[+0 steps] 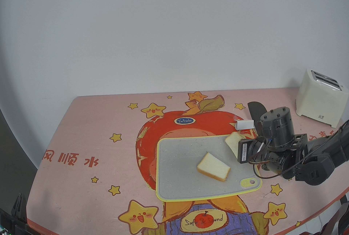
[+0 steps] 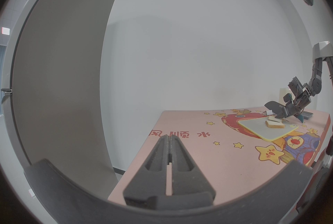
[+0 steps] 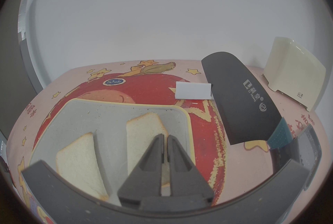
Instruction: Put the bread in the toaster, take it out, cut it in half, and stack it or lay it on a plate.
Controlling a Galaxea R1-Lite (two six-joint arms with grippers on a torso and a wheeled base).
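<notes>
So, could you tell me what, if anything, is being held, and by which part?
The right gripper pinches one bread half by its edge; the left gripper holds nothing.

Head cam: I look forward and down on the table [image 1: 72,130] from above | left wrist cam: low off the table's left end, facing across it, far back | right wrist cam: close over the cutting board [image 3: 104,113] — I see it in all three.

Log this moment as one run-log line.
stage: bread cut in two | right gripper: shut on bread half at cutting board edge | other half: flat on board | knife: on table | left gripper: shut, empty
</notes>
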